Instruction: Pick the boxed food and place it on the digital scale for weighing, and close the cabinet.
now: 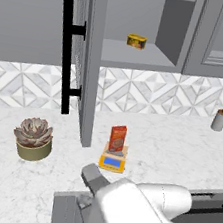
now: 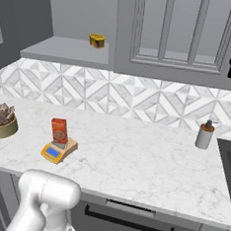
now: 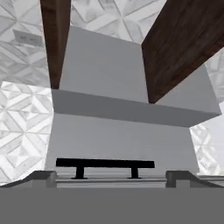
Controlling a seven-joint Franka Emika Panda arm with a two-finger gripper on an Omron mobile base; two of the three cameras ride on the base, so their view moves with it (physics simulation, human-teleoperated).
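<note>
Boxed food (image 1: 117, 138): small, tall, narrow red-orange carton with a dark picture on its front, standing upright on the grey plate of the digital scale (image 1: 112, 161), long axis vertical, printed face turned toward the counter's front edge. Judged light and stiff but crushable, with smooth, possibly slippery faces; best taken across its two narrow sides at mid-height, should it need moving. It already sits where the task wants it. Entries left to right, all placed relative to the digital scale on the marble counter (image 1: 169, 147). Well to its left: a succulent (image 1: 33, 132) in a round pot. Just left and behind it: the cabinet door (image 1: 86, 54), swung open edge-on toward the camera, long black bar handle (image 1: 66, 56) vertical on its outer face; closing it is the step that seems left. Above and behind it: the open cabinet shelf (image 1: 137, 56) carrying a squat yellow tin (image 1: 136, 41). Far to its right: a soap dispenser (image 1: 220, 118) against the tiled wall. In the hand view the open grey cabinet door with its black handle (image 3: 105, 164) lies ahead; gripper (image 3: 112, 177) fingertips sit far apart, holding nothing.
</note>
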